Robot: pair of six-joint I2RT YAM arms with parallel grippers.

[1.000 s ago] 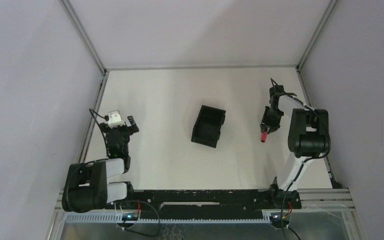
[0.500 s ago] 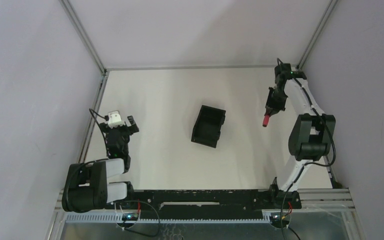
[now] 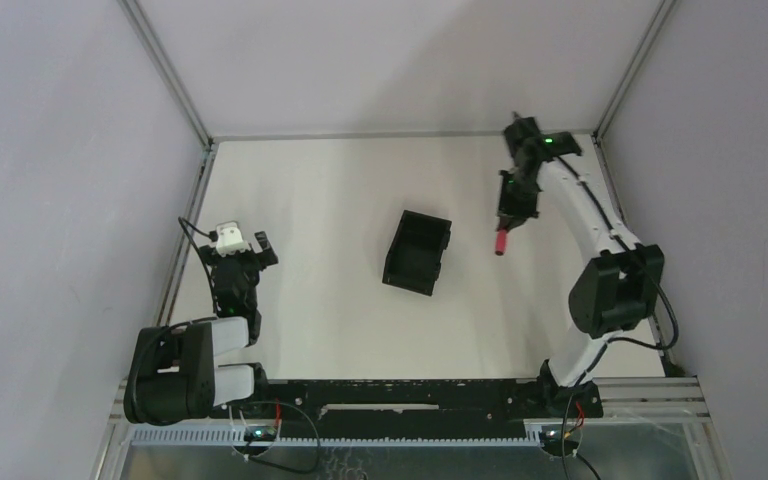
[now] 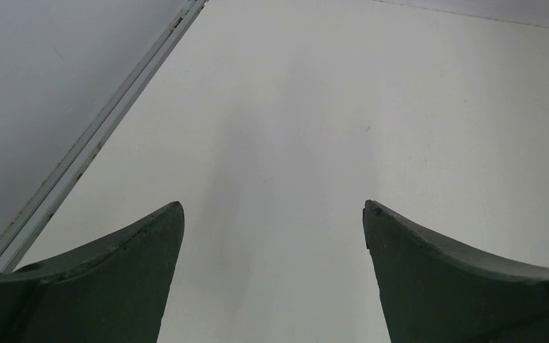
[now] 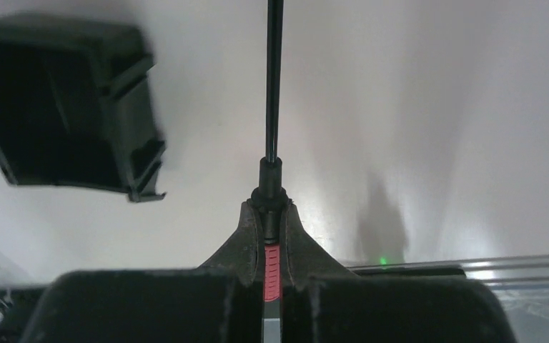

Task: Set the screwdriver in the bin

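The right fingers are clamped on the screwdriver by its red handle, shaft pointing straight up the wrist frame, with the bin lying apart at upper left (the left fingers, spread and empty, are farther off).

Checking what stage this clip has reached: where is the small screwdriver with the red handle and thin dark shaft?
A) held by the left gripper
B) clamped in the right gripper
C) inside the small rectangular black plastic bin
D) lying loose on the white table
B: the right wrist view shows the right gripper shut on the red handle of the screwdriver, with the shaft sticking out and the bin off to one side.
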